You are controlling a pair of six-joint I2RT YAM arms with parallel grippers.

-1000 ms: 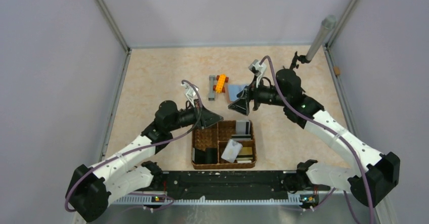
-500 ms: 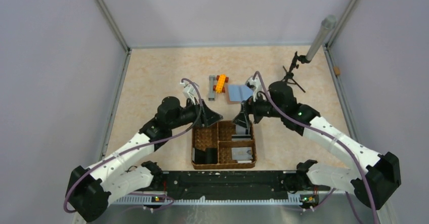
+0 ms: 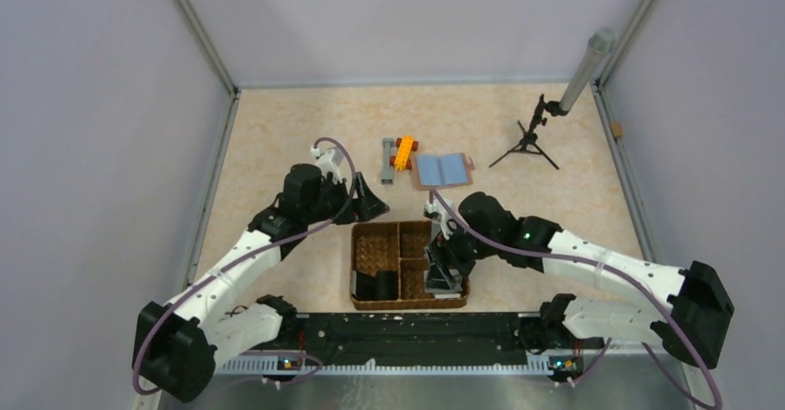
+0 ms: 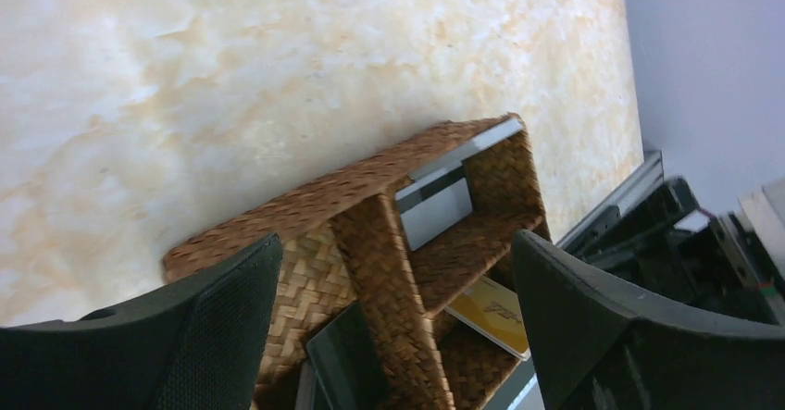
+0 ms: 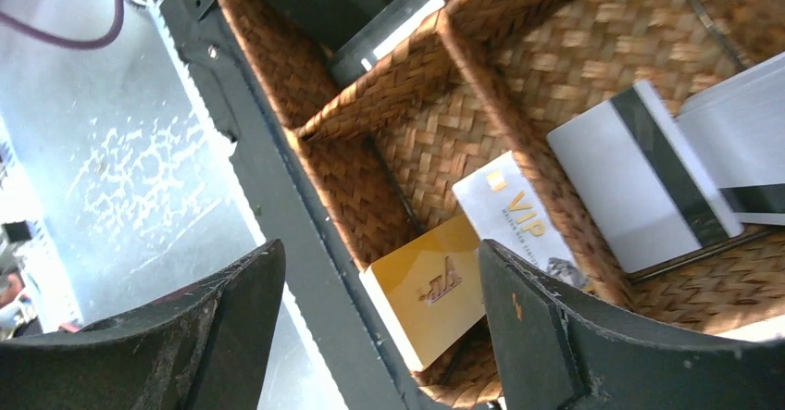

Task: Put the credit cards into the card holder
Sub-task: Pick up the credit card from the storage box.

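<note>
Left gripper (image 3: 373,208), jaws apart and empty, sits just beyond the far-left corner of a woven basket (image 3: 354,269); right gripper (image 3: 442,267), jaws apart, hangs over its near-right compartment, hiding from above some of the credit cards (image 5: 435,290); card holder (image 3: 442,169) lies open beyond.

The table (image 3: 278,132) has a beige, marbled top, matte and evenly lit, with only soft shadows on it. Three plain, pale lilac-grey walls enclose it: a back wall (image 3: 417,21), a left wall (image 3: 93,151) and a right wall (image 3: 722,151). Slim metal posts (image 3: 198,31) rise at the far corners. A black rail (image 3: 417,331) lines the near edge, with a shiny metal sheet (image 3: 417,393) on its near side.
</note>
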